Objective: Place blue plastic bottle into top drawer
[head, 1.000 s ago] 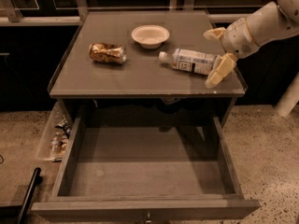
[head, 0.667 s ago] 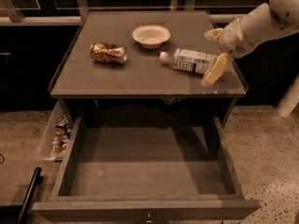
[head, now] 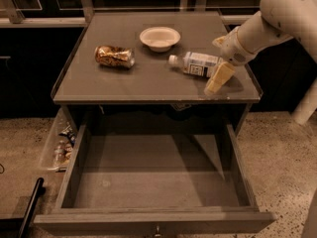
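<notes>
White pincer (head: 215, 66), spread apart, straddles clear blue-labelled plastic bottle (head: 198, 63) at 3 o'clock on grey desk (head: 148, 81); bottle unmoved, grasp pending; open grey wooden top drawer (head: 148, 177) at 6 o'clock.

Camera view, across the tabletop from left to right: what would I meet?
First the gold can → white bowl → blue plastic bottle → gripper, at the bottle's right end, fingers open either side of it.

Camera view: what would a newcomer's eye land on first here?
The white robot arm reaching in from the right, its gripper open around the end of a blue plastic bottle lying on the table. Below, the top drawer stands pulled wide open and empty; a dented can and white bowl sit farther back.
</notes>
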Controlling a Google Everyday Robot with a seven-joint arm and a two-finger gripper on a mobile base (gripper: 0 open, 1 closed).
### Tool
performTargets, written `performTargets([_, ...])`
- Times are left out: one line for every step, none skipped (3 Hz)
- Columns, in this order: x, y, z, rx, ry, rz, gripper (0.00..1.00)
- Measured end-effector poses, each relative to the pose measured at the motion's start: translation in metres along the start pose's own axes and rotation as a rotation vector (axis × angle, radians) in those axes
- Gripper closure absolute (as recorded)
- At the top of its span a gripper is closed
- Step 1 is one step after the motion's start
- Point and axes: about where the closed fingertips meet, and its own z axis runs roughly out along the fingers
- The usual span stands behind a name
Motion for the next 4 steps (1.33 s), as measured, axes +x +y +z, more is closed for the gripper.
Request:
performTargets([0.0049,-0.0029,0.0118,-0.026,-0.022,0.023,0.00])
performTargets([0.0048,-0.0032,0.0126,-0.027,-0.023,0.023,0.19])
performTargets([0.0048,-0.0032,0.0127,-0.027,-0.023,0.023,0.42])
performTargets([0.0048,-0.0032,0.0127,-0.027,-0.023,0.023,0.65])
